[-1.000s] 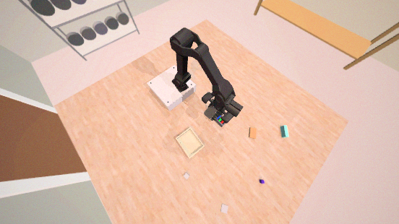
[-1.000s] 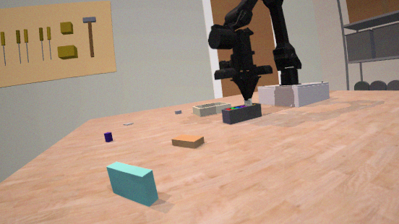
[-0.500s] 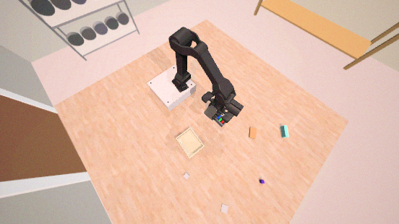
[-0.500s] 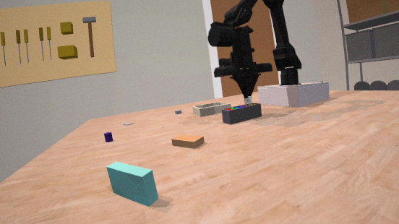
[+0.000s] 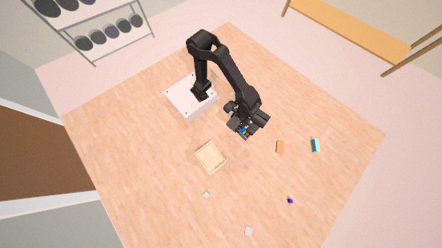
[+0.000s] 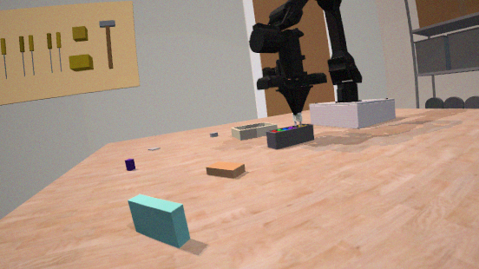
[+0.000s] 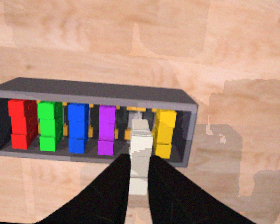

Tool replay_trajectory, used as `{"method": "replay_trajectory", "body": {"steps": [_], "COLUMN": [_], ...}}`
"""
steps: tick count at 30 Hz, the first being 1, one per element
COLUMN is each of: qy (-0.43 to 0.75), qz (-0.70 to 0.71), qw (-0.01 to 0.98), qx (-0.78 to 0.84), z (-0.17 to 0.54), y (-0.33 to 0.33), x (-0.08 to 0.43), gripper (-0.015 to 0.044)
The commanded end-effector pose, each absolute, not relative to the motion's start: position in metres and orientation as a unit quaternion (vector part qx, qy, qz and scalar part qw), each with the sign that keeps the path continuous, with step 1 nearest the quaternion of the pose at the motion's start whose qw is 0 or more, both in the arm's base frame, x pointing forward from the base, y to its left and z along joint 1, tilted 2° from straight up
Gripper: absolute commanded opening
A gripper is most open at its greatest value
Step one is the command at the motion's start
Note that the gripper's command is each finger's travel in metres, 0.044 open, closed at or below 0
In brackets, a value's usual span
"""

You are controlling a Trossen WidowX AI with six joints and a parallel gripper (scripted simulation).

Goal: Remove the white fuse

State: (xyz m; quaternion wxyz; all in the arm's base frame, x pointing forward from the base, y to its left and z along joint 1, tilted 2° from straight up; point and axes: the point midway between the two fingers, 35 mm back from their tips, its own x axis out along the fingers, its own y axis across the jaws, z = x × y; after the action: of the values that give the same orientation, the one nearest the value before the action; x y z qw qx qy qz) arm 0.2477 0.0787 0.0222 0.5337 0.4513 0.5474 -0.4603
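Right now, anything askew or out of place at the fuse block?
Only the white fuse: it stands higher than the coloured fuses, lifted partway from the dark fuse block, pinched in the black gripper. It looks upright; the rest sit evenly.

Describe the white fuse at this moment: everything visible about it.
The small white block-shaped fuse looks matte and plain, with faint stepped segments. It stands upright, pinched between the two black fingers of the gripper, which is shut on it. In the exterior view it hangs just above the dark grey fuse block; whether its lower end has cleared the slot between the purple fuse and yellow fuse is unclear.
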Motion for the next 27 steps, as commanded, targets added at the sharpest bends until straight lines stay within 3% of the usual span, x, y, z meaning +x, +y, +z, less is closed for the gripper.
{"method": "replay_trajectory", "body": {"steps": [1, 27], "qy": [0.545, 0.544], "qz": [-0.462, -0.462], "qw": [0.534, 0.536], "qx": [0.452, 0.452], "z": [0.025, 0.049], "y": [0.078, 0.051], "x": [0.248, 0.267], "gripper": [0.0, 0.0]}}
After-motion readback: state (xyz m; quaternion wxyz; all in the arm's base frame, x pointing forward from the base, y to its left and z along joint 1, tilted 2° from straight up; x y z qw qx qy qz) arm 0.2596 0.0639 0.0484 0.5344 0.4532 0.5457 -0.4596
